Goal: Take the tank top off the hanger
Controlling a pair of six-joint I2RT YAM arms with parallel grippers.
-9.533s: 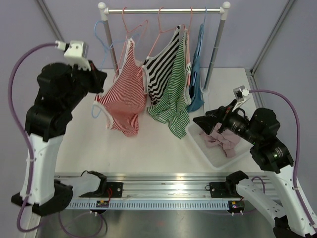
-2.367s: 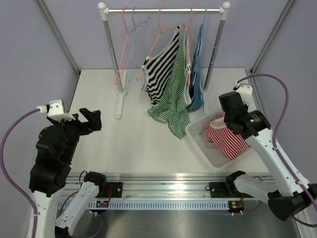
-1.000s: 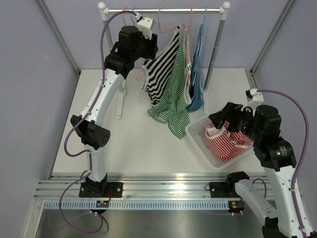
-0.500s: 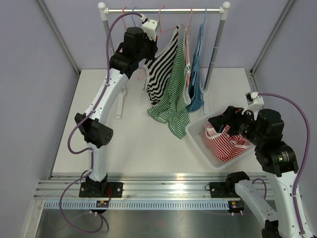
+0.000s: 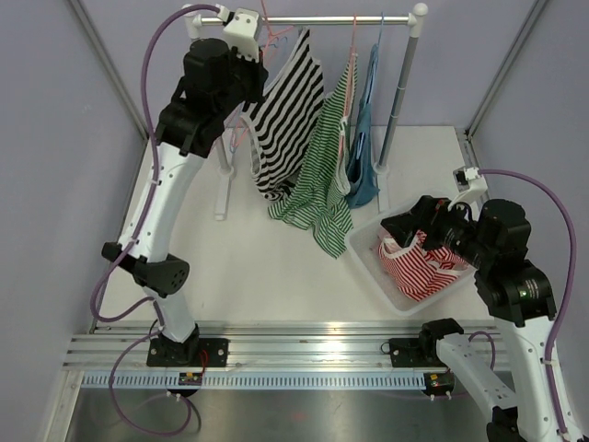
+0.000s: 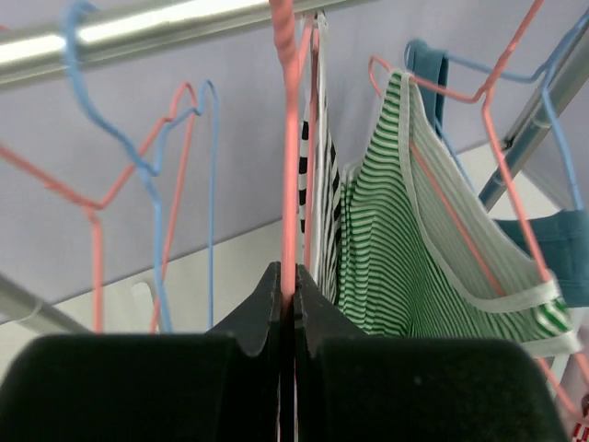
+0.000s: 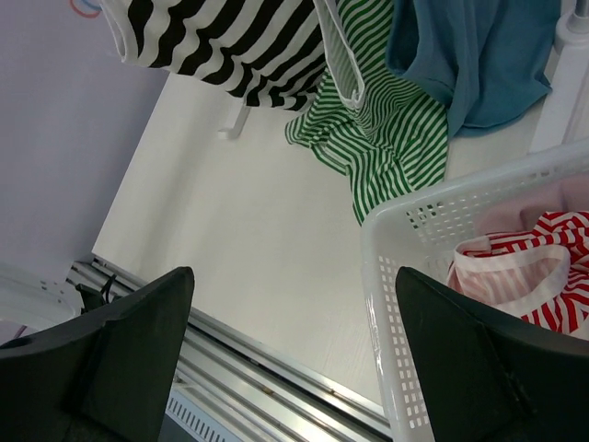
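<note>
The black-and-white striped tank top point(image 5: 281, 115) hangs on a pink hanger from the rail point(image 5: 368, 19). My left gripper point(image 5: 253, 66) is up at the rail, shut on that hanger's pink wire neck point(image 6: 290, 138). In the left wrist view the gripper point(image 6: 286, 279) pinches the wire, and a sliver of the striped top point(image 6: 324, 212) shows just right of it. My right gripper point(image 5: 411, 224) is open and empty over the white basket point(image 5: 368, 253). In the right wrist view the gripper point(image 7: 294, 276) is wide open above the table.
A green striped top point(image 5: 317, 175) and a blue top point(image 5: 366, 157) hang to the right on the rail. Empty pink and blue hangers point(image 6: 175, 157) hang to the left. The basket point(image 7: 386, 276) holds a red striped top point(image 7: 543, 258). Rack posts point(image 5: 398, 92) stand on the table.
My left gripper has moved left along the rail with the pink hanger, and the black-and-white top has swung left, away from the green one. The right arm has barely moved.
</note>
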